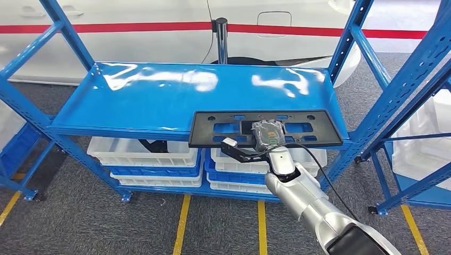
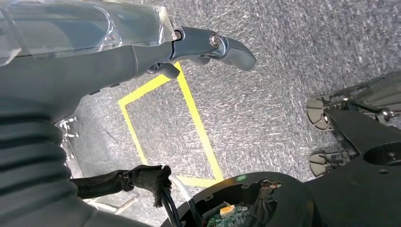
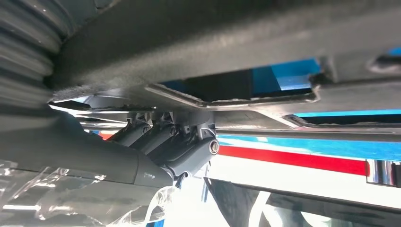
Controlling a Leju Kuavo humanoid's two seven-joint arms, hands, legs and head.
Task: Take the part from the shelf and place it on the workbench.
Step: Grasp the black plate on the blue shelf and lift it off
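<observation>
The part (image 1: 314,130) is a flat black plate with several cutouts, lying along the front edge of the blue shelf (image 1: 159,95) and overhanging it slightly. My right hand (image 1: 267,137), wrapped in clear plastic, grips the plate's front middle, with the back of the hand on top. In the right wrist view its fingers (image 3: 189,151) lie against the underside of the plate (image 3: 236,38). My left hand (image 2: 208,45) hangs over the grey carpet floor, fingers extended and holding nothing.
White bins (image 1: 143,151) are stacked on the lower shelf level under the part. Blue uprights and braces (image 1: 393,90) stand close on the right. A silver post (image 1: 220,37) stands behind the shelf. Yellow lines (image 1: 183,223) mark the floor in front.
</observation>
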